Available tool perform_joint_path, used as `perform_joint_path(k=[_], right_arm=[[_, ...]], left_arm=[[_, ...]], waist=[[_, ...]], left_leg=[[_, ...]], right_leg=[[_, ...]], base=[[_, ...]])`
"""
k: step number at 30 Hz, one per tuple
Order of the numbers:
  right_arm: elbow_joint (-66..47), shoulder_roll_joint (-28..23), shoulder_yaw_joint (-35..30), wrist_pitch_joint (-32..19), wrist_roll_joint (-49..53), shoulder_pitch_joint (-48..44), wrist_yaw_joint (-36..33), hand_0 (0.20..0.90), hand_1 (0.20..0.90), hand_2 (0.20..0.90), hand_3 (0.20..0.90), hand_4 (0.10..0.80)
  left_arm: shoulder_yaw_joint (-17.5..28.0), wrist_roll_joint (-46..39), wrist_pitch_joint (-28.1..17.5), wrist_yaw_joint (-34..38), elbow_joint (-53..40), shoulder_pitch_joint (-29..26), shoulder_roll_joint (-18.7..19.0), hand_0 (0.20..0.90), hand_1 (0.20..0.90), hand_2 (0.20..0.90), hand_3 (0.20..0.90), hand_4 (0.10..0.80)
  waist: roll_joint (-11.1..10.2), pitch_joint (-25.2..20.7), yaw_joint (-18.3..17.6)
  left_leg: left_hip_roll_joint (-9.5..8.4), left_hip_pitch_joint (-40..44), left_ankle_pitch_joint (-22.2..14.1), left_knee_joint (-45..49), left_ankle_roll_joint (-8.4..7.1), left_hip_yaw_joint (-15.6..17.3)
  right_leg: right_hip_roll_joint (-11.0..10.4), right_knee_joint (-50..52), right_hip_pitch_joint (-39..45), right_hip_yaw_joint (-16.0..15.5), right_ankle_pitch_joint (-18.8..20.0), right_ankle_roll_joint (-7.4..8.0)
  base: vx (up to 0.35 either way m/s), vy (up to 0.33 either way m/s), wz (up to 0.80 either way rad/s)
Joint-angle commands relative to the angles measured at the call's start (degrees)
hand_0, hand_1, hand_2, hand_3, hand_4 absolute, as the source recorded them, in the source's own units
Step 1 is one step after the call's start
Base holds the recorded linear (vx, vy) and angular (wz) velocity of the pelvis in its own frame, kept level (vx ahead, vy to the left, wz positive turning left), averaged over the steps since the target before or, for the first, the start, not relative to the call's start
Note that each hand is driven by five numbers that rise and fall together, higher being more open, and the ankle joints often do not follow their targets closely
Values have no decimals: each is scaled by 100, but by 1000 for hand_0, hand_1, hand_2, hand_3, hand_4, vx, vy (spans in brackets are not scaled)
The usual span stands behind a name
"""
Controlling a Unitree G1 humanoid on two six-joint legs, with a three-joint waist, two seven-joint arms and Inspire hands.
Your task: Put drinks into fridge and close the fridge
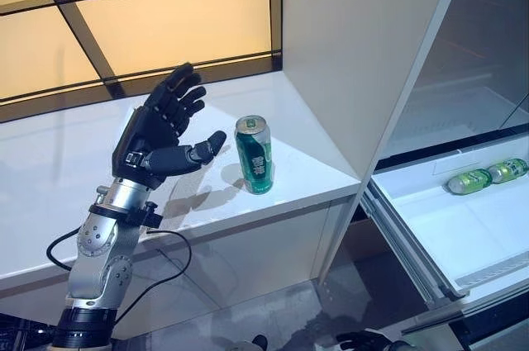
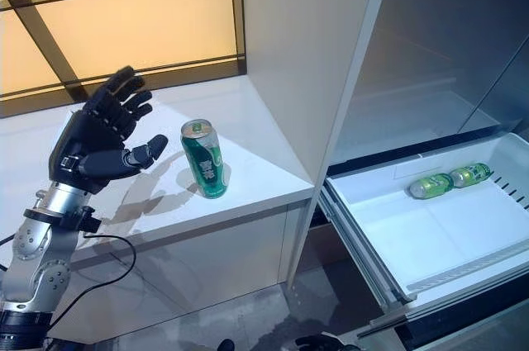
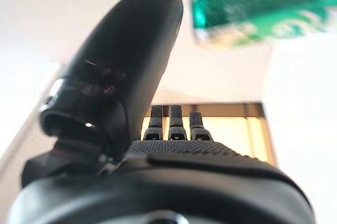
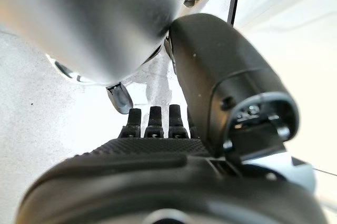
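Note:
A green can (image 1: pixel 255 155) stands upright on the white counter (image 1: pixel 74 161), near its front right corner. My left hand (image 1: pixel 162 132) is open, fingers spread, raised above the counter just left of the can and apart from it. The can shows past the thumb in the left wrist view (image 3: pixel 258 8). My right hand (image 1: pixel 364 340) hangs low near the floor at the bottom of the eye views; its fingers are straight in the right wrist view (image 4: pixel 158 124), holding nothing. The fridge's lower drawer (image 1: pixel 463 235) is pulled out, with green bottles (image 1: pixel 488 176) lying at its back.
A tall white cabinet panel (image 1: pixel 355 45) stands between the counter and the open fridge compartment (image 1: pixel 479 78). A window with dark bars (image 1: pixel 149 12) runs behind the counter. The drawer's front rail (image 1: pixel 405 244) juts out toward me.

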Motion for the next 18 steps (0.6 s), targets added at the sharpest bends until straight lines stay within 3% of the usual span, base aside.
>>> perform_joint_path(k=[1,18], right_arm=[[-112,-159,165,69,-196,-60,226,900,900,900,900,800],[-139,-267,9,116,-272,-32,379,900,900,900,900,800]], left_arm=[[425,-18,-236,-83,-265,-206,373,900,900,900,900,800],[162,-283,199,-499,-98,-352,329,900,900,900,900,800]], waist=[[-172,-136,-163],[-161,-159,-320]], left_leg=[[-409,25,-268,83,195,493],[-396,109,-309,123,221,703]], right_leg=[[153,614,-11,472,-827,-150],[160,629,20,565,-808,-112]], base=[[0,0,0],[0,0,0]])
